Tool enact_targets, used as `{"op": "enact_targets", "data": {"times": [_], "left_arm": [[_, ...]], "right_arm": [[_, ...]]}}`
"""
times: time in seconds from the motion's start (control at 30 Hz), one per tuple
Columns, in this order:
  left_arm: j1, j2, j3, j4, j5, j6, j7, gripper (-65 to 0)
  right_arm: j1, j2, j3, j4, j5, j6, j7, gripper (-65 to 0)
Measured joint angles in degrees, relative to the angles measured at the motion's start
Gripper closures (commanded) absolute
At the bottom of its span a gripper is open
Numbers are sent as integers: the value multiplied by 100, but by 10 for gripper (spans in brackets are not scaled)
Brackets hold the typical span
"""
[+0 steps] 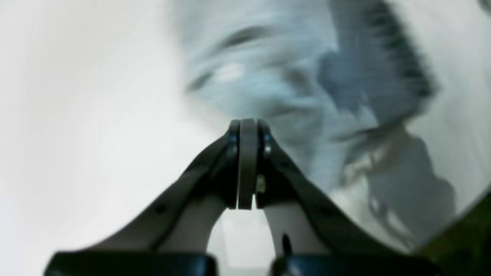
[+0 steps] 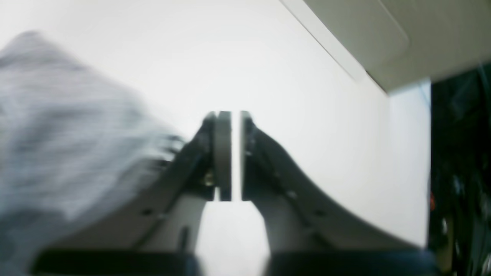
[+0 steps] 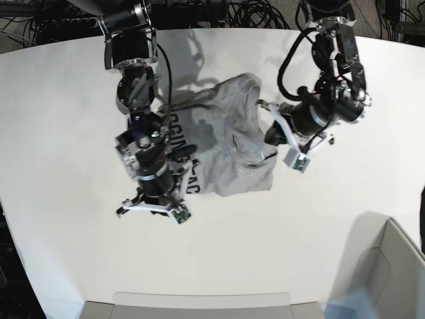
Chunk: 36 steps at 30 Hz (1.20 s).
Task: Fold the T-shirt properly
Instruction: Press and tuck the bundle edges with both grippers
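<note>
The grey T-shirt [image 3: 226, 146] lies crumpled in the middle of the white table [image 3: 60, 119], with black lettering [image 3: 179, 147] showing along its left side. My left gripper [image 3: 269, 133] hangs at the shirt's right edge. In the left wrist view the left gripper [image 1: 248, 126] is shut, with no cloth between its pads and the blurred shirt [image 1: 268, 76] beyond it. My right gripper [image 3: 154, 207] is over the shirt's lower left corner. In the right wrist view the right gripper [image 2: 236, 115] stands shut to a thin slit holding nothing, and the shirt [image 2: 57, 134] is beside its left finger.
A grey bin [image 3: 392, 266] stands at the table's front right corner and another [image 3: 199, 302] at the front edge; one bin's rim [image 2: 356, 34] shows in the right wrist view. Cables [image 3: 252, 13] lie behind the table.
</note>
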<state>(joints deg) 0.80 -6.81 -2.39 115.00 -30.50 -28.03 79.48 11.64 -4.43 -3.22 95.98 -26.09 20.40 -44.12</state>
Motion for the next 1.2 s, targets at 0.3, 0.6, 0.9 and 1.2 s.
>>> {"op": "enact_targets", "data": {"times": [0.3, 0.6, 0.9, 1.2], "left_arm": [[-33, 11, 1779, -24, 448, 262, -791, 0], [-2, -17, 2610, -997, 1300, 428, -741, 0], [-393, 35, 2149, -2227, 1582, 404, -699, 0], [-1738, 0, 1679, -3696, 2006, 426, -883, 0]], "right_arm": [[-258, 81, 1456, -83, 17, 1869, -2, -7], [-238, 127, 1117, -1056, 39, 1871, 15, -5], [-599, 131, 452, -1274, -15, 1871, 48, -5], [-1156, 114, -697, -1132, 13, 1801, 273, -5]]}}
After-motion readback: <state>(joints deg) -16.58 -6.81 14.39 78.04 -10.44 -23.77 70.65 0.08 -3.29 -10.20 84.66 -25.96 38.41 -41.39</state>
